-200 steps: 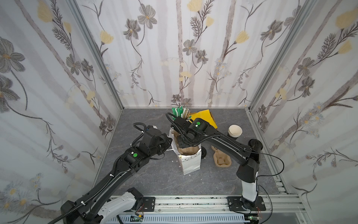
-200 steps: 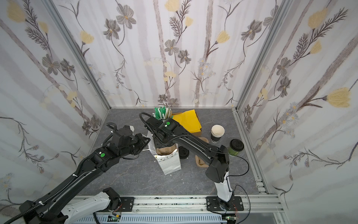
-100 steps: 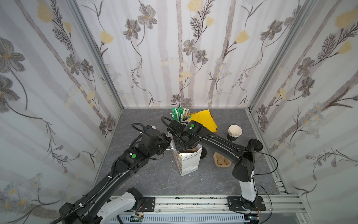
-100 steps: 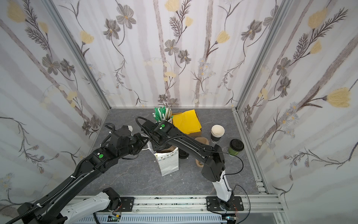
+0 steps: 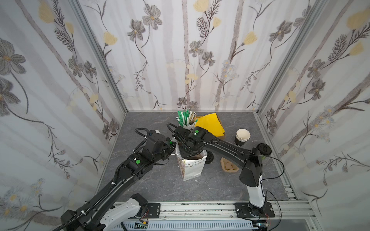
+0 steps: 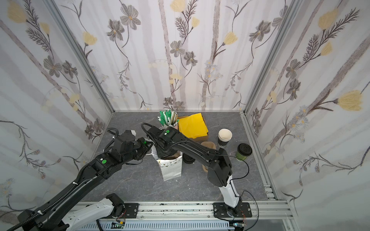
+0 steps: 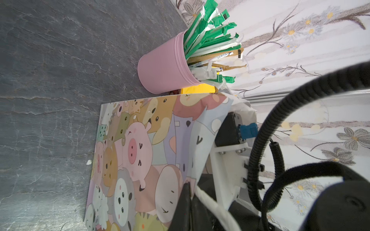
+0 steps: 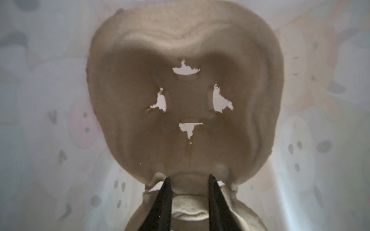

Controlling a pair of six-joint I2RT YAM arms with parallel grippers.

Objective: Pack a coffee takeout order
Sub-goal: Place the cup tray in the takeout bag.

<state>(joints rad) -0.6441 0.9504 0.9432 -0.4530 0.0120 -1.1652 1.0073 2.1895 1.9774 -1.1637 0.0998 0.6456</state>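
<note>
Reaching inside the glossy cartoon-print paper bag, the right gripper pinches the rough, rounded pulp carrier by its narrow middle; the left gripper is clamped tight on the bag's white cord.

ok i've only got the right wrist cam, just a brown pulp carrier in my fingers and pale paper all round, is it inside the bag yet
observer: yes, the right gripper has the pulp carrier down inside the upright paper bag
operator: what's holding the bag
observer: the left gripper, shut on its white rope handle at the rim
operator: and the coffee
observer: the green cup with the black lid stands on the table near its right edge, outside the bag
</note>
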